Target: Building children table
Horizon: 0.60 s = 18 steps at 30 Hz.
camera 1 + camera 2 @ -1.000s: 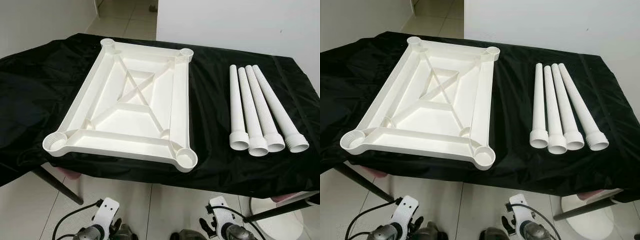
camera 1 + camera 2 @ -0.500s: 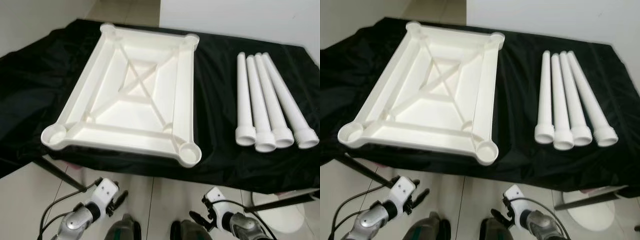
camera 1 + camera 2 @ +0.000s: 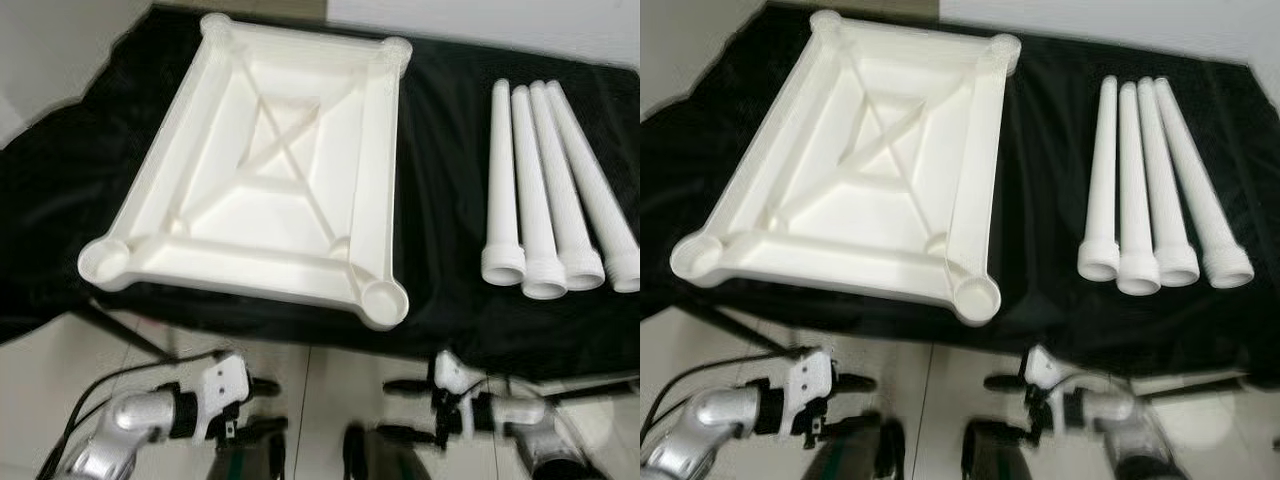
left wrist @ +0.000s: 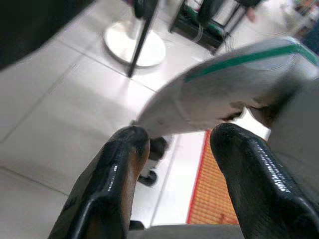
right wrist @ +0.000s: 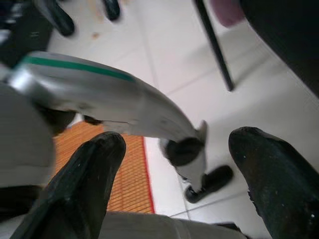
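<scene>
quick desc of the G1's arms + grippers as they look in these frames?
Both arms are silver metal with a glossy finish. Each wrist carries a white plastic block ahead of a black section, and a thin black cable loops off the left arm. The left gripper and right gripper each have two long black fingers; close up, the left fingers and right fingers look rounded, glossy and slightly scuffed.

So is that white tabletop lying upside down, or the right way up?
Upside down. The tabletop shows its ribbed underside, and its round corner sockets face up, empty. The four legs lie flat beside it on the black cloth.
</scene>
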### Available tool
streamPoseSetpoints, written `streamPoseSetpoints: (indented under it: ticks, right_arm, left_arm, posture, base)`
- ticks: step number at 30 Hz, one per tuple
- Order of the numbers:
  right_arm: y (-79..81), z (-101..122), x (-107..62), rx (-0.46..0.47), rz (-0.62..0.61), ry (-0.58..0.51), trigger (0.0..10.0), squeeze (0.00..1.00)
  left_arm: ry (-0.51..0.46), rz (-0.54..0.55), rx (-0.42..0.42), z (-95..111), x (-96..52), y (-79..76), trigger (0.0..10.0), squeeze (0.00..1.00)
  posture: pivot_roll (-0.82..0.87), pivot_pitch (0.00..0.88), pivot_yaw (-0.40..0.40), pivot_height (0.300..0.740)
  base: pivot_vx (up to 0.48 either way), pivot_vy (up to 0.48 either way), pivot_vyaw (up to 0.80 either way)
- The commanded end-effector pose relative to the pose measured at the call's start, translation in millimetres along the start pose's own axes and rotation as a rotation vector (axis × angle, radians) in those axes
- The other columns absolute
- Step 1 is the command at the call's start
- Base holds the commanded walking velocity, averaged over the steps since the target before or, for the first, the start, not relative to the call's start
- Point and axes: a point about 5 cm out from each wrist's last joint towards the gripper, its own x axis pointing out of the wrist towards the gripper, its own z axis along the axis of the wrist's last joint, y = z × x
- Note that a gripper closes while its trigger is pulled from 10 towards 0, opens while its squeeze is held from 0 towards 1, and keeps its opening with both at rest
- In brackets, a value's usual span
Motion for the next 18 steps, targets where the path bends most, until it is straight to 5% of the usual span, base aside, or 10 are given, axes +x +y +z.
streamPoseSetpoints:
  ticks: [1, 7, 8, 12, 15, 18]
  right_arm:
    - [5.9, 18, -2.4, 0.011, 0.09, -0.039, 10.0, 0.0]
    - [8.3, 40, -6.5, -0.025, 0.168, -0.062, 10.0, 0.0]
    - [7.2, 62, -9.0, -0.059, 0.218, -0.103, 10.0, 0.0]
    - [5.9, 75, -9.8, -0.078, 0.233, -0.133, 10.0, 0.0]
    - [-10.2, 131, -16.3, -0.148, 0.188, -0.303, 10.0, 0.0]
    - [-20.8, 155, -20.4, -0.179, 0.13, -0.378, 10.0, 0.0]
  left_arm:
    - [0.031, -0.204, -0.029, 9, -11.2, -18.9, 10.0, 0.0]
    - [0.048, -0.266, -0.039, 25, -20.9, -27.6, 10.0, 0.0]
    - [0.021, -0.243, -0.01, 44, -28.4, -21.8, 10.0, 0.0]
    - [0.006, -0.227, 0.01, 55, -32.1, -17.7, 10.0, 0.0]
    - [-0.115, -0.151, 0.091, 103, -49.0, 17.3, 10.0, 0.0]
    - [-0.19, -0.089, 0.133, 126, -58.1, 35.1, 10.0, 0.0]
  posture:
    - [0.06, 0.149, -0.001, 0.74]
    - [0.07, 0.146, -0.005, 0.74]
    - [0.07, 0.142, -0.008, 0.74]
    - [0.07, 0.142, -0.008, 0.74]
    - [0.07, 0.126, -0.015, 0.74]
    - [0.07, 0.118, -0.012, 0.74]
  base:
    - [0.0, 0.0, 0.0]
    - [0.0, 0.0, 0.0]
    - [0.0, 0.0, 0.0]
    - [0.0, 0.0, 0.0]
    - [0.0, 0.0, 0.0]
    - [0.0, 0.0, 0.0]
